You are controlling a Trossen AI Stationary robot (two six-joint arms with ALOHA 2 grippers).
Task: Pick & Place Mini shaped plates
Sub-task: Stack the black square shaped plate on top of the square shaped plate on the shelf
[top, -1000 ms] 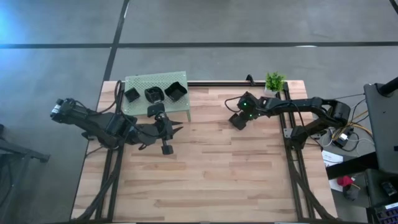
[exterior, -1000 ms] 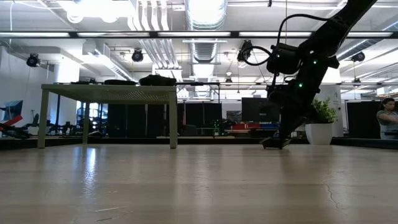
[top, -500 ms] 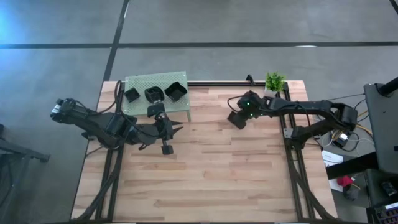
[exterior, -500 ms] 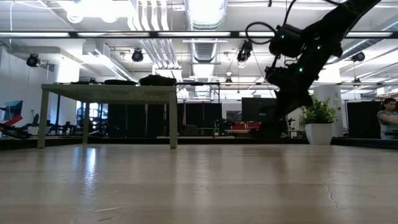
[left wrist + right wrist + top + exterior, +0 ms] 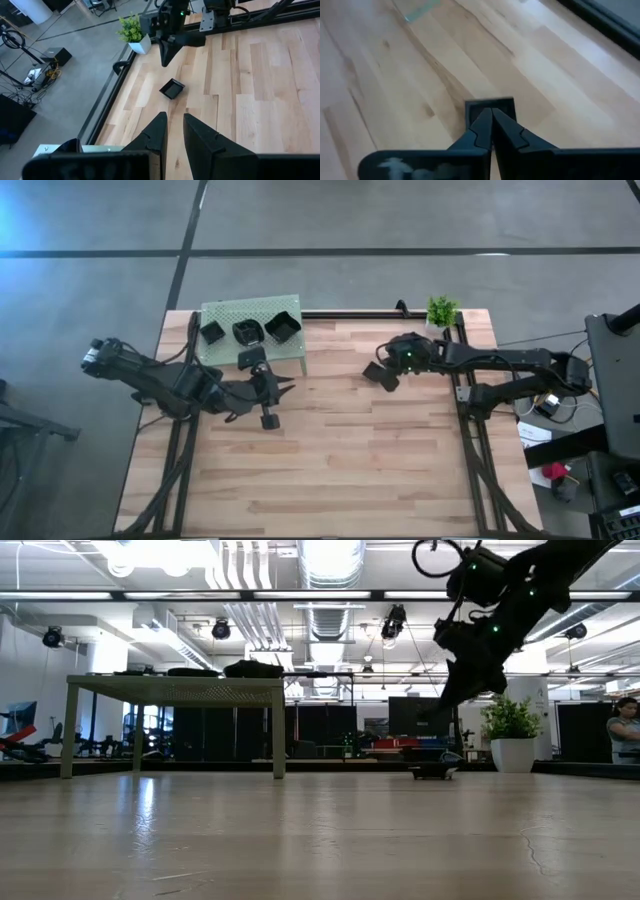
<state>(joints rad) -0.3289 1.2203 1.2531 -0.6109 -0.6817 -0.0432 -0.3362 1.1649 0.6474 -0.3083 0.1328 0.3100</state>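
Observation:
A small square black plate (image 5: pixel 490 106) (image 5: pixel 172 89) (image 5: pixel 432 770) lies flat on the wood in the right half of the table, toward the far edge. My right gripper (image 5: pixel 491 112) (image 5: pixel 442 712) (image 5: pixel 165 61) hangs shut just above it, fingers pointing down, clear of it. Three more mini plates (image 5: pixel 211 332) (image 5: pixel 247 331) (image 5: pixel 282 326) sit on the green perforated platform (image 5: pixel 232 311) at the far left. My left gripper (image 5: pixel 175 131) (image 5: pixel 287 388) waits open in front of the platform, pointing toward the table's right.
A small potted plant (image 5: pixel 441 310) (image 5: pixel 512 735) stands at the far right corner, close behind the right arm. A black rail (image 5: pixel 350 313) runs along the far edge. Bare wood (image 5: pixel 340 460) fills the middle and near side. A person (image 5: pixel 625 735) shows in the room beyond.
My right gripper has risen from the tabletop, where its tips stood at the square plate, and drifted a little toward the right and near edges. The plate stays lying on the table below it.

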